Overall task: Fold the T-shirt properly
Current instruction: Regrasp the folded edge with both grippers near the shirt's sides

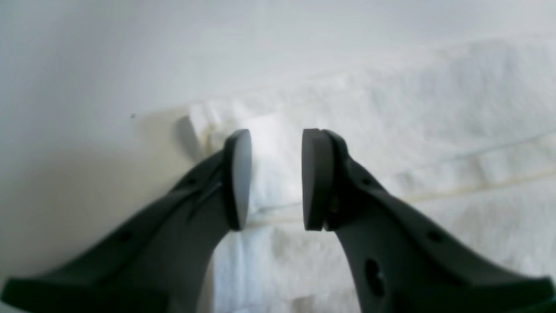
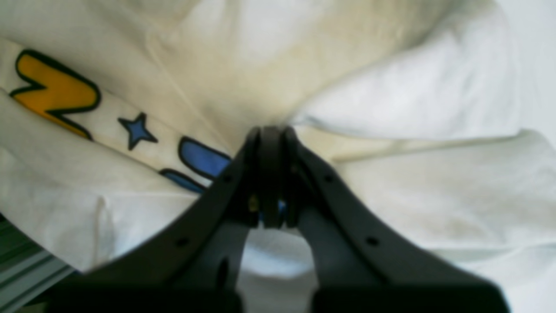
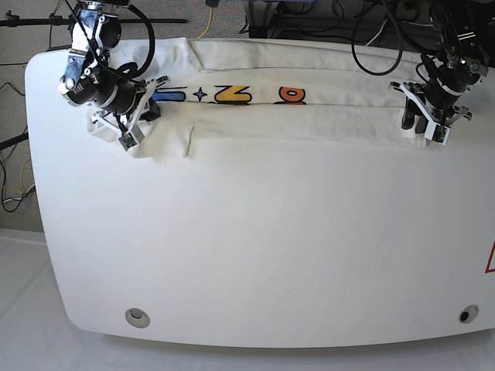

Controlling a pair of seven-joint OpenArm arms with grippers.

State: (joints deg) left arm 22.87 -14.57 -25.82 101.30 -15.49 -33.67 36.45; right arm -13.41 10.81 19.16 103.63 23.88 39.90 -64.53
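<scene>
The white T-shirt point(image 3: 309, 116) lies as a long folded band along the far side of the white table point(image 3: 271, 247), with a row of blue, yellow and orange print point(image 3: 232, 94) showing. My right gripper point(image 3: 125, 127) is at the band's left end and is shut on a pinch of the cloth point(image 2: 412, 182), beside a blue star point(image 2: 137, 130); the gripper shows closed in the right wrist view point(image 2: 271, 174). My left gripper point(image 3: 429, 125) is at the band's right end. It is open point(image 1: 276, 178), with the shirt's corner point(image 1: 269, 130) between its pads.
Cables and stands crowd the space behind the table's far edge point(image 3: 309, 23). Two round holes sit near the front edge point(image 3: 138, 315) point(image 3: 464, 314). A red mark point(image 3: 490, 259) is at the table's right edge. Bare table point(image 1: 87, 65) lies beside the shirt's corner.
</scene>
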